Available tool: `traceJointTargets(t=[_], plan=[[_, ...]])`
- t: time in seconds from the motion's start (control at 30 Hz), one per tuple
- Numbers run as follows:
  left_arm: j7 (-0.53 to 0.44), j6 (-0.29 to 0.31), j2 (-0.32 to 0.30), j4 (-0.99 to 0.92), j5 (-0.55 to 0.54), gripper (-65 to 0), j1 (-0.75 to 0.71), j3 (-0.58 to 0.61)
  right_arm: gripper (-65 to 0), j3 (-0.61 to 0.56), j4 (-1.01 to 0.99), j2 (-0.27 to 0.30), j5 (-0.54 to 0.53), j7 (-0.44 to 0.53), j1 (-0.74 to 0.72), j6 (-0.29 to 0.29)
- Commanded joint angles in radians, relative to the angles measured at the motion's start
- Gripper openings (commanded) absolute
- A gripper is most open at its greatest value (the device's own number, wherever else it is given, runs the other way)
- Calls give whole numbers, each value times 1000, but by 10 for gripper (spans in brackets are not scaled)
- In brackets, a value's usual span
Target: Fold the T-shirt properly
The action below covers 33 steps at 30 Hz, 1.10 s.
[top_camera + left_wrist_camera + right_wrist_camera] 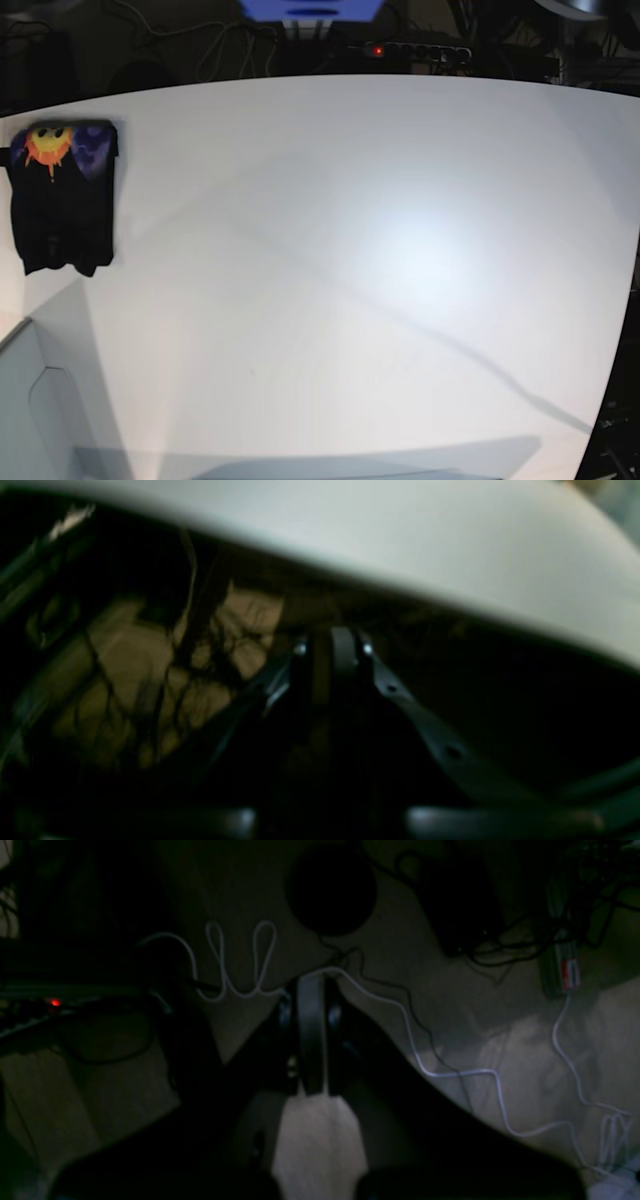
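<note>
In the base view, the T-shirt (62, 197) lies folded into a compact upright rectangle at the far left edge of the white table (340, 280). Its sun graphic (48, 143), orange and yellow, faces up at the top of the bundle, with a purple patch (92, 152) just beside it; the rest of the fabric below is plain black. The lower edge of the bundle is slightly uneven. No arm or gripper appears on the tabletop in this view. Beyond the far edge of the table a power strip (412, 50) with a small red light sits among dark cables. There is no container in any of the pictures.

The right wrist view is dim. The right gripper (311, 990) has its black fingers pressed together with nothing between them, and it hangs over a pale floor (500, 1050) rather than over the table. A white cable (450, 1072) snakes across that floor, a dark round object (331, 890) lies above the fingertips, and a small red light (55, 1002) glows at the left.

The left wrist view is blurred. The left gripper (334, 647) shows its fingers drawn narrow, almost touching, holding nothing that can be made out. It sits below the curved pale edge of the table (400, 545), with a tangle of dark cables (200, 655) over a tan surface at the left.
</note>
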State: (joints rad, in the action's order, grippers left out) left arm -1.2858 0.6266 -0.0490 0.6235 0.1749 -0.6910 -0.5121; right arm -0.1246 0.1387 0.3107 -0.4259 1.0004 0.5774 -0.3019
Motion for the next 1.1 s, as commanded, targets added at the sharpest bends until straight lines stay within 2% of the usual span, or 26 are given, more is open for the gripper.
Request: traceJointTargets(t=[0.0,0.1,0.27,0.43,0.5,0.57,0.73,0.93,1.07], plan=[[-27,5,-19,-47,-10,-585,11,13,-650,-10,-17,14,-8,24,14,-10],[-27,5,-51,-198,-10,-585,73,42,-650,-36,-21,14,-8,24,-1,-10],[-19,5,-62,-350,-10,-585,155,77,-650,-80,-23,12,-8,1,-35,-10],[-18,5,-64,-440,-10,-585,205,132,-650,-140,-21,12,-8,-226,-116,-10],[-5,5,-64,-469,-10,-585,225,157,-650,-166,-21,-2,-8,-288,-142,-10],[50,5,-64,-485,-10,-585,244,185,-650,-188,-21,-8,-8,-338,-162,-10],[291,5,-64,-480,-10,-585,287,221,-650,-231,-21,-21,-8,-423,-211,-10],[450,5,-61,-480,-10,-585,319,226,-650,-231,-20,-29,-8,-564,-257,-10],[628,5,-55,-480,-10,-585,336,260,-650,-231,-17,-29,-8,-634,-280,-10]])
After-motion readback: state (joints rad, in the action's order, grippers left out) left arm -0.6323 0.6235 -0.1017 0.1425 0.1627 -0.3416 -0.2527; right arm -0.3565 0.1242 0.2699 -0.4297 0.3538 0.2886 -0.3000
